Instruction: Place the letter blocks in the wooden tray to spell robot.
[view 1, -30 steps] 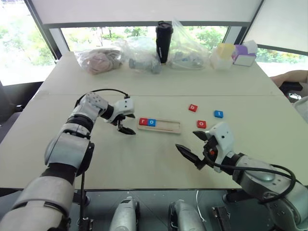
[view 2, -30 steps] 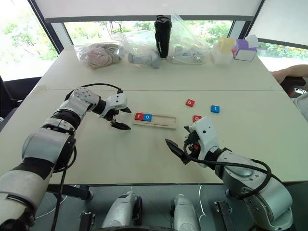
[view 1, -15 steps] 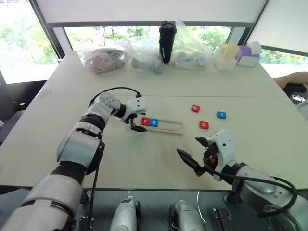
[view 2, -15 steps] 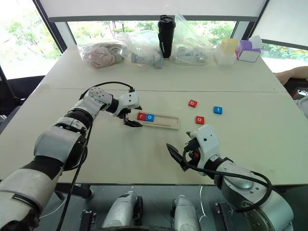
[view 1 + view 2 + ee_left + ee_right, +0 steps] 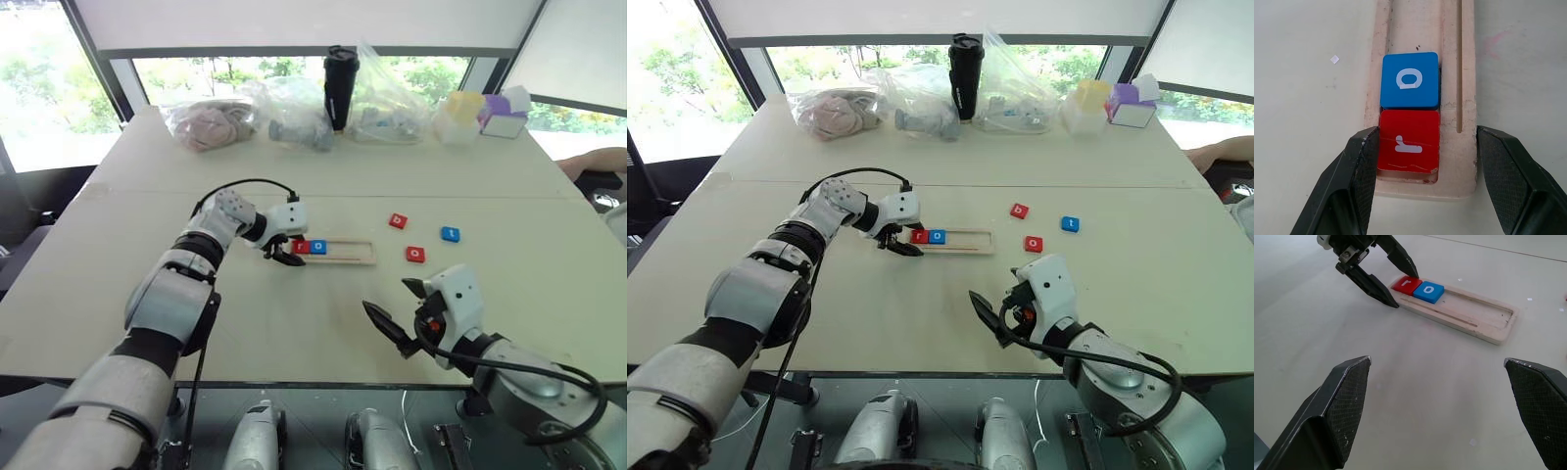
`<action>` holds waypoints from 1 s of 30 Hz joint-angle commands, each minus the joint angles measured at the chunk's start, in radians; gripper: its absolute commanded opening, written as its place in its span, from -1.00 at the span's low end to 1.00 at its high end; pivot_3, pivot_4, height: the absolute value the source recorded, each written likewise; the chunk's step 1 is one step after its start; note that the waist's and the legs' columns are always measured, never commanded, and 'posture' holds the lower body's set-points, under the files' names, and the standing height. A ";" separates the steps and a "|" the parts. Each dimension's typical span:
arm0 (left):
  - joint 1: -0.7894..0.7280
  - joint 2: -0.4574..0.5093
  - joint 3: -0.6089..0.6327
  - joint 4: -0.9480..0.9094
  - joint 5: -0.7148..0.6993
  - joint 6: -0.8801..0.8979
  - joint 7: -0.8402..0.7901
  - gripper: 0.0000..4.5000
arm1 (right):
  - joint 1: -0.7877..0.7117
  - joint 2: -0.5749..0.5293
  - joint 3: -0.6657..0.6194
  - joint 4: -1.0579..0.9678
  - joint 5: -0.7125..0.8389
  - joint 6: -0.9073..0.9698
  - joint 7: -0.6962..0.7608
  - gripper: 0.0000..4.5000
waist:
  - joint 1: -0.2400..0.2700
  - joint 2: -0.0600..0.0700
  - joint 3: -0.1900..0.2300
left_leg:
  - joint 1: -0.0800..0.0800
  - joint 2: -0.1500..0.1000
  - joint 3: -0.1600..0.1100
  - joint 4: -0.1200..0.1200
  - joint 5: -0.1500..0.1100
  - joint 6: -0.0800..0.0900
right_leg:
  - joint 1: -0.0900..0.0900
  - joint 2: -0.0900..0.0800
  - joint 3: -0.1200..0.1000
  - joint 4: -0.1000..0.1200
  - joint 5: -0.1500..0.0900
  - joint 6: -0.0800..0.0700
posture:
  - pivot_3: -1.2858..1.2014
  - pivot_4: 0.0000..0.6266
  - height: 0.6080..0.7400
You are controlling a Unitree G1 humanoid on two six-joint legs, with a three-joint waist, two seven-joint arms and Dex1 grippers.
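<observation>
The wooden tray [image 5: 351, 253] lies mid-table with a red r block [image 5: 1409, 142] and a blue o block [image 5: 1409, 81] in its left end. My left gripper [image 5: 1426, 131] is shut across that end, one finger [image 5: 1359, 166] against the r block's side and the other against the tray's opposite edge. Right of the tray, a red b block [image 5: 397, 221], a blue t block [image 5: 450, 234] and a red o block [image 5: 415, 255] lie loose on the table. My right gripper [image 5: 387, 297] hovers open near the front edge, holding nothing.
Along the far edge stand clear plastic bags [image 5: 284, 108], a black tumbler [image 5: 339, 73] and yellow and purple boxes [image 5: 485, 110]. A person's arm [image 5: 593, 159] rests at the right edge. A seam [image 5: 490, 194] crosses the table behind the tray.
My left gripper moved right to the tray's left end and closed across it. The right gripper has stayed open and in place.
</observation>
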 commanded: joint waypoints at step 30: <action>0.464 0.227 -0.029 -0.730 -0.158 0.075 -0.182 0.12 | -0.135 -0.026 0.021 0.229 -0.120 -0.127 0.190 1.00 | -0.039 0.001 0.000 | 0.000 0.000 0.002 -0.001 -0.003 0.006 | -0.002 0.002 0.000 0.001 0.000 -0.001 | 0.03 -0.52 1.00</action>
